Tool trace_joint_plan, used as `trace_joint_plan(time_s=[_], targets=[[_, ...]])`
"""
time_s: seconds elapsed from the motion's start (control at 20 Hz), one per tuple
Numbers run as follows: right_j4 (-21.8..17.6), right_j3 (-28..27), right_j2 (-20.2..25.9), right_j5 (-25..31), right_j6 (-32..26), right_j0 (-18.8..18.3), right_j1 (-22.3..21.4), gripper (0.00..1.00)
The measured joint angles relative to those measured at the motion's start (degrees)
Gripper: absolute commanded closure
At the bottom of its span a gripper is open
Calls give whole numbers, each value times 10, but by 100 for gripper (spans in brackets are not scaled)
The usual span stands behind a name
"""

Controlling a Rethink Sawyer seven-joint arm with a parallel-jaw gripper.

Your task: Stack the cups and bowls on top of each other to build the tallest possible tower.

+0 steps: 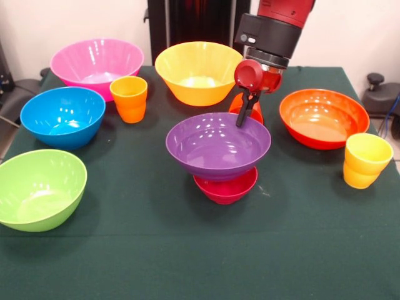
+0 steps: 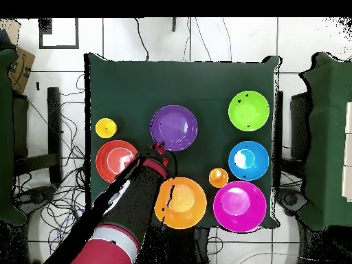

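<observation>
The tower (image 1: 222, 159) so far is the purple bowl (image 1: 215, 142) sitting upright on the small magenta-red bowl (image 1: 225, 186), mid-bench, and we judge it light, stiff and slick, a wide dish on a narrow foot that a sideways nudge could tip. Nearest us on the bench (image 1: 200, 262) lies the green bowl (image 1: 39, 187); further back stand the blue bowl (image 1: 61, 115) and the yellow cup (image 1: 365, 159), then the orange cup (image 1: 129, 98) and the orange-red bowl (image 1: 324, 117), with the pink bowl (image 1: 97, 62) and the yellow bowl (image 1: 199, 72) farthest. We would take each by its thin rim. The end effector (image 1: 242, 115) hangs at the purple bowl's far rim; it is closed. A red-orange cup (image 1: 256, 111) peeks out behind it.
</observation>
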Motion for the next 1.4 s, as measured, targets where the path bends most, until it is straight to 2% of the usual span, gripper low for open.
trace_joint_plan(time_s=[1.4], targets=[[0,-19,0,0,0,-3,0,100]])
